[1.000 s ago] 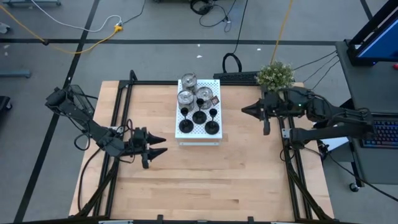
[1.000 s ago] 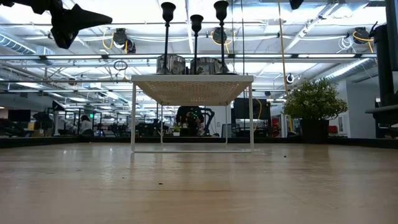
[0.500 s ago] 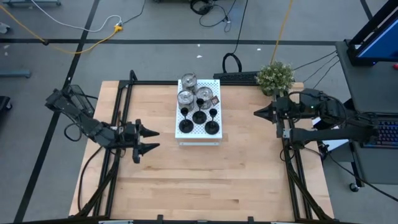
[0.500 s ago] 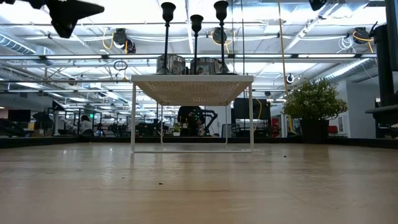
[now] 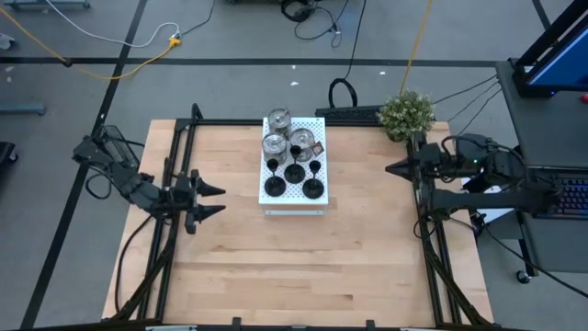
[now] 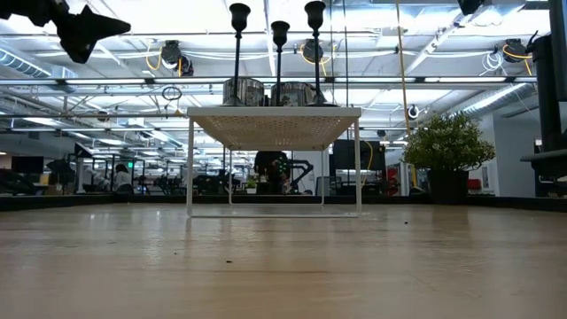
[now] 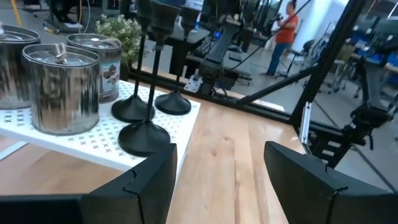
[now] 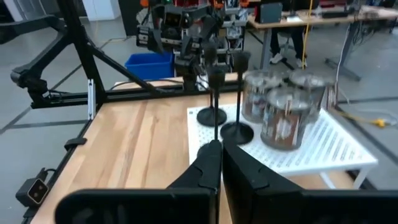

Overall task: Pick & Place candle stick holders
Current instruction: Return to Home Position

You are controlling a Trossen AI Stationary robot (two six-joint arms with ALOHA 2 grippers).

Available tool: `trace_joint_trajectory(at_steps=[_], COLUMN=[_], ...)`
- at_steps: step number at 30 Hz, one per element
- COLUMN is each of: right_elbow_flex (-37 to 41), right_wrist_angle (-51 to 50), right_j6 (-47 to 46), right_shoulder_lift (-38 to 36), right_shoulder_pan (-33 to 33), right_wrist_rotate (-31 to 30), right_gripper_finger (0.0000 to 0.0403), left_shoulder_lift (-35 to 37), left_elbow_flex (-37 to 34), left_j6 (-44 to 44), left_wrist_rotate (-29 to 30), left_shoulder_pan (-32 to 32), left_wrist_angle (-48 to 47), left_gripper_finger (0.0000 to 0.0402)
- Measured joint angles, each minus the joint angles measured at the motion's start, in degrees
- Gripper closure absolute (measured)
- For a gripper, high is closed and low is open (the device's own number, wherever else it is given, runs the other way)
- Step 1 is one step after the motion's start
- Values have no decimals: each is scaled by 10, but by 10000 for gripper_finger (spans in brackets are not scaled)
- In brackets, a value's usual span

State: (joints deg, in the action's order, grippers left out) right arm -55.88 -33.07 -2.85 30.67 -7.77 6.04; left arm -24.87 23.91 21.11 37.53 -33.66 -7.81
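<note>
Three shiny silver tins and three black candle stick holders with thin stems (image 5: pixel 294 172) stand by their bases on a white perforated board (image 5: pixel 294 209) at the table's far middle. The board stands on legs above the table (image 6: pixel 275 124). My left gripper (image 5: pixel 220 200) hovers open near the table's left edge, pointing at the board. In its wrist view the black holders (image 7: pixel 144 134) and silver tins (image 7: pixel 61 87) show beyond its gripper (image 7: pixel 217 171). My right gripper (image 5: pixel 389 169) is shut and hovers at the right edge, its fingers (image 8: pixel 219 163) empty.
A green bushy plant (image 5: pixel 406 112) stands at the table's far right corner. Black frame rails run along the left (image 5: pixel 175 175) and right (image 5: pixel 427 230) table edges. Bare wood lies in front of the board (image 5: pixel 303 267).
Both arms have drawn back from the board. My left gripper has moved toward the table's left edge and a little toward the far edge, rolling slightly, still open. My right gripper has moved toward the right edge, still shut. The holders have stayed in place.
</note>
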Motion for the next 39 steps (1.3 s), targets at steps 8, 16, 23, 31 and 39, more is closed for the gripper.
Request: trace_joint_trajectory(at_steps=[8, 16, 23, 31, 39], right_elbow_flex=[106, 179, 207, 237, 278], right_wrist_angle=[78, 107, 111, 110, 131], right_j6=[-42, -68, -76, -95, -107], right_shoulder_lift=[-33, -68, -121, -186, -223], right_shoulder_pan=[0, -1, -1, -1, -1], right_wrist_rotate=[27, -6, -15, -15, -15], right_gripper_finger=[394, 394, 394, 394, 394], left_shoulder_lift=[10, 10, 27, 73, 85], left_elbow_flex=[-94, -174, -194, -223, -231], left_j6=[-15, -59, -71, -76, -95], left_wrist_rotate=[-27, -30, -30, -30, -31], left_shoulder_pan=[0, 0, 0, 0, 0], left_wrist_angle=[153, 288, 287, 285, 281], left_gripper_finger=[153, 153, 153, 153, 153])
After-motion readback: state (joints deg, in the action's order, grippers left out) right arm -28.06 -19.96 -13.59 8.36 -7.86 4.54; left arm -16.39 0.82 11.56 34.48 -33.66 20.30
